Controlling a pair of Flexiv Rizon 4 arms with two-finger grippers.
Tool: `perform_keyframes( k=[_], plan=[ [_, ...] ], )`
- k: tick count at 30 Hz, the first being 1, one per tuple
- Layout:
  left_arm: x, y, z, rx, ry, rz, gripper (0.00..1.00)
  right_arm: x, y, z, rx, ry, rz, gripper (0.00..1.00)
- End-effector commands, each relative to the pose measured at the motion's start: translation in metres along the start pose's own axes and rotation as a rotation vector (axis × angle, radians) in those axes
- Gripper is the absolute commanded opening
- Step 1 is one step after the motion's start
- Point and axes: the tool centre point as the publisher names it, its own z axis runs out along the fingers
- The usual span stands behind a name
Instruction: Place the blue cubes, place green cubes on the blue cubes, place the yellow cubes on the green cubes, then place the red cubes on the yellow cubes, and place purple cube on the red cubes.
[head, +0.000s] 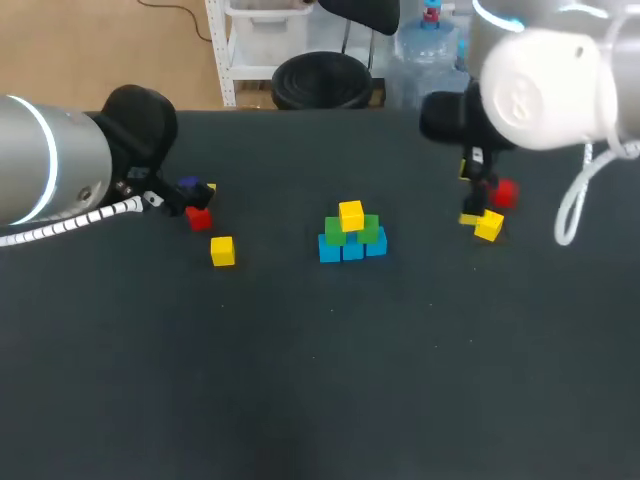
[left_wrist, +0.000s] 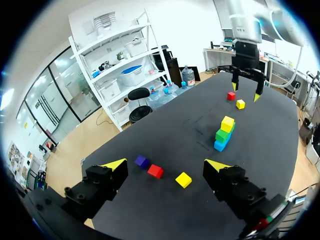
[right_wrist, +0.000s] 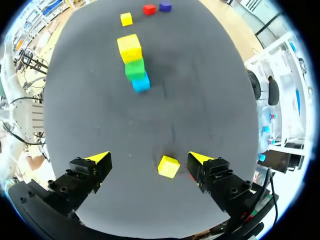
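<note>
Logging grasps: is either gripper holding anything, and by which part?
Nothing is held. The left gripper and right gripper are open; a yellow cube lies untouched below the right's fingers.

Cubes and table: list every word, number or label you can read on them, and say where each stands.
None can be read. The cube stack, the loose yellow cube, the red cube and the purple cube have plain faces. The table shows no print.
</note>
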Motion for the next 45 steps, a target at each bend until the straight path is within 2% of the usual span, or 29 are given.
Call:
perform_keyframes(
  k=[1, 8, 19, 29, 35, 36, 38, 42, 45],
  plan=[
    [0.001, -0.001, 0.001, -0.003, -0.003, -0.002, 1.0, 0.024, 0.001, 0.012, -0.003, -0.029, 0.017, 1.0],
    [0.001, -0.001, 0.001, -0.003, -0.003, -0.002, 1.0, 0.04, 0.005, 0.025, -0.033, -0.006, 0.074, 1.0],
    [0.001, -0.001, 0.001, -0.003, -0.003, -0.002, 1.0, 0.039, 0.002, 0.047, -0.054, 0.032, 0.088, 1.0],
    [0.001, -0.001, 0.001, -0.003, -0.003, -0.002, 1.0, 0.037, -0.009, 0.052, -0.041, 0.053, 0.1, 1.0],
    [0.001, -0.001, 0.001, -0.003, -0.003, -0.002, 1.0, 0.041, -0.012, 0.063, -0.061, 0.074, 0.104, 1.0],
    [0.001, -0.001, 0.001, -0.003, -0.003, -0.002, 1.0, 0.041, -0.011, 0.064, -0.064, 0.078, 0.106, 0.98],
    [0.001, -0.001, 0.001, -0.003, -0.003, -0.002, 1.0, 0.042, -0.01, 0.068, -0.071, 0.075, 0.111, 0.88],
    [0.001, -0.001, 0.001, -0.003, -0.003, -0.002, 1.0, 0.042, -0.01, 0.07, -0.077, 0.074, 0.113, 0.56],
    [0.001, -0.001, 0.001, -0.003, -0.003, -0.002, 1.0, 0.042, -0.01, 0.071, -0.08, 0.074, 0.114, 0.4]
  ],
)
